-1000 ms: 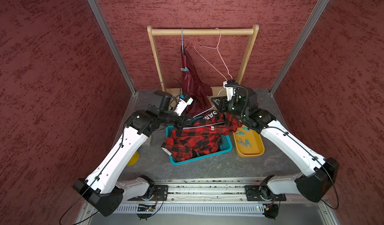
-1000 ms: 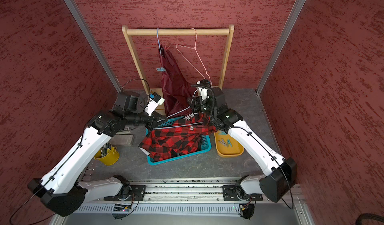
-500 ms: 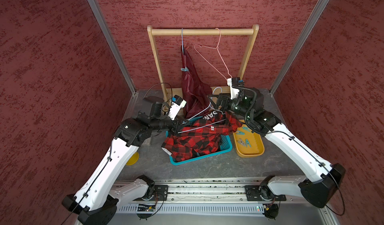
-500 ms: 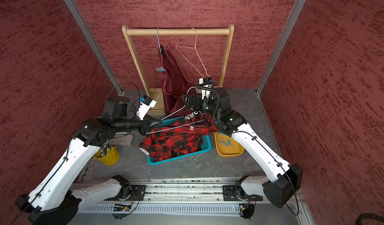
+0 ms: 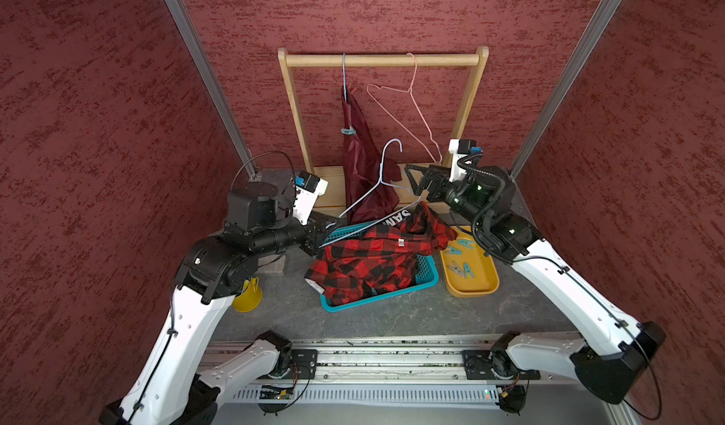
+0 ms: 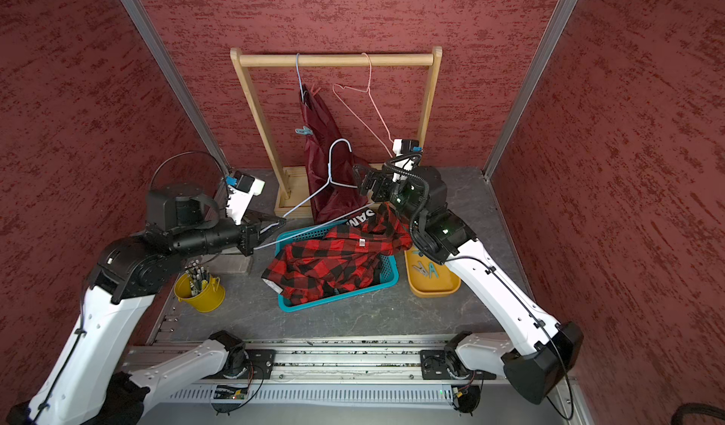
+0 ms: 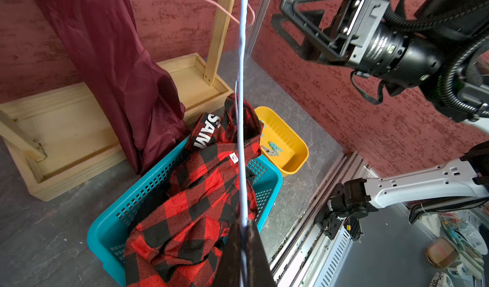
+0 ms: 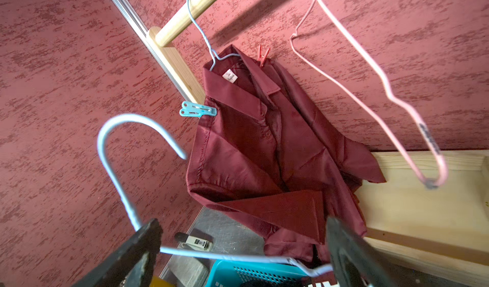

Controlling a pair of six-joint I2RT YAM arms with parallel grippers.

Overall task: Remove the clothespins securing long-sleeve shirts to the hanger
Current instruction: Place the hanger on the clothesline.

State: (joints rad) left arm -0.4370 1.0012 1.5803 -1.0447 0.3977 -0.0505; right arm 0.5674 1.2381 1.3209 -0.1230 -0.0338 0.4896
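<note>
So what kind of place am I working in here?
Probably a lab test cell staged as a laundry corner: red partition walls, a small wooden clothes rack, and an aluminium mounting rail along the front.

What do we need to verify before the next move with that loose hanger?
1. Grip: ok. The left end effector is shut on a corner of the loose hanger.
2. Clearance: not ok. The right end effector is open, but the hanger's wire runs between its jaws.
3. Shirt freed: cannot tell. The plaid shirt lies in the teal basket, yet a raised fold meets the wire's far end.
4. Pins left: not ok. The teal clothespin and red clothespin grip the maroon shirt.
</note>
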